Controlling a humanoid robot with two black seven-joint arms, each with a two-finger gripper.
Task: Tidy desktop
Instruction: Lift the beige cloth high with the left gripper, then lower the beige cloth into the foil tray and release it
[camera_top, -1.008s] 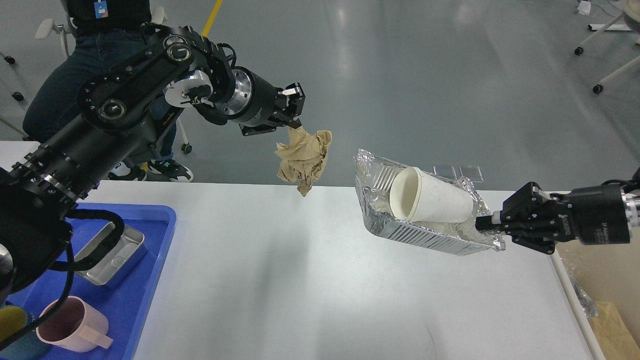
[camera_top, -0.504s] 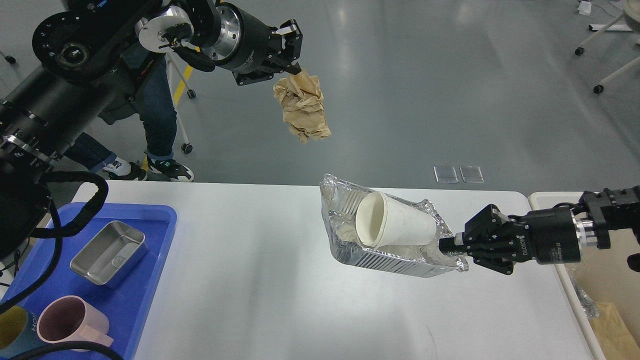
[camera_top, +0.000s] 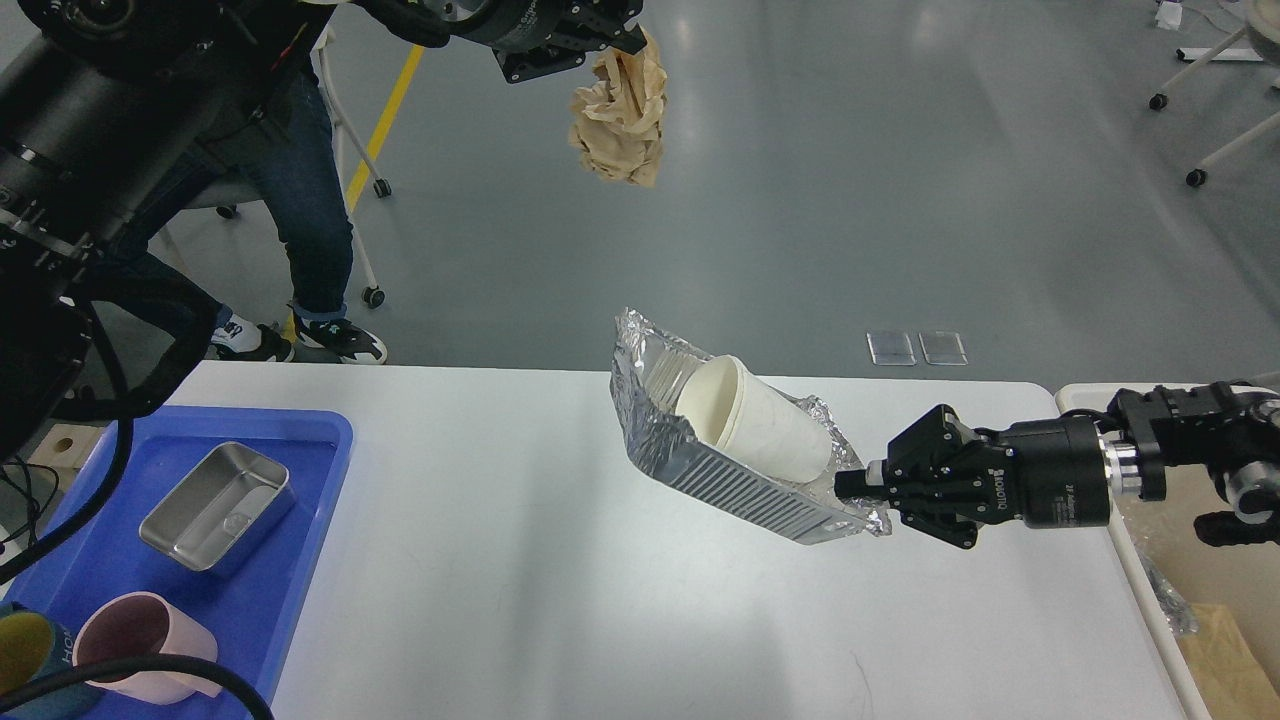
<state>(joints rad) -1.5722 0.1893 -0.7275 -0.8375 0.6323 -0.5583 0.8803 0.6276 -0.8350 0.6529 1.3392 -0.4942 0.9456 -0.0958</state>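
Nearest me the white tabletop (camera_top: 560, 600) runs wide under both arms, bare across its middle. At its left edge sits a blue tray (camera_top: 300, 560) with a steel tin (camera_top: 215, 505) and a pink mug (camera_top: 135, 645) in it. My right tool (camera_top: 858, 487) is clamped on the crumpled corner of a foil tray (camera_top: 730, 480), holding it tilted above the tabletop's right half, long axis running up-left away from the tool. A paper cup (camera_top: 765, 425) lies on its side inside it, mouth toward the upper left. Just right of the tabletop I see the rim of a cream bin (camera_top: 1085, 397), right behind that arm; I judge the foil tray must swing that way, with nothing between. Farthest, high up, my left tool (camera_top: 625, 35) pinches a brown paper wad (camera_top: 620, 110) that hangs over the floor beyond the far edge.
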